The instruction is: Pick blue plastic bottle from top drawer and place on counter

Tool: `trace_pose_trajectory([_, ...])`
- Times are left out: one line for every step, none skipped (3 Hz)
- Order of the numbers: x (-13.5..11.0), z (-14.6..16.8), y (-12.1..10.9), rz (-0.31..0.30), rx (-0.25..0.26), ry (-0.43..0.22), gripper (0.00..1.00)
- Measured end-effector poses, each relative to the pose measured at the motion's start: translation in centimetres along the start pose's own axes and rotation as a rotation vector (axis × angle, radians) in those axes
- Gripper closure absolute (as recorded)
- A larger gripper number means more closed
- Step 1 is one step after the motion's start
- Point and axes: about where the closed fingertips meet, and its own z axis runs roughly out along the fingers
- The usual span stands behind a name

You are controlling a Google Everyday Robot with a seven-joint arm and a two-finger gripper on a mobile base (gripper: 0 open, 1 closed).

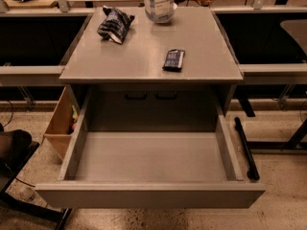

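Smooth, slightly glossy counter (144, 56), clear plastic bottle (158, 4), crinkled shiny packet (115, 24).

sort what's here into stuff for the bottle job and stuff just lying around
Job: blue plastic bottle, top drawer, counter; the gripper is out of view.
Lying about: dark snack bag, small dark packet.

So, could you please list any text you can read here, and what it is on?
Nothing can be read.
Blue plastic bottle label: print too blurred.
Crumpled dark bag on the counter: print too blurred.
Small dark packet: print too small.
Pincer: out of view.
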Motion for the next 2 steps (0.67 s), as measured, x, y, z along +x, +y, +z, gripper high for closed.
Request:
trace_pose_trajectory([0.0, 0.0, 0.0, 0.000, 0.000, 0.000, 1.00])
trace_pose_trajectory([-0.1, 0.4, -2.2, 0.030, 0.030, -0.015, 1.00])
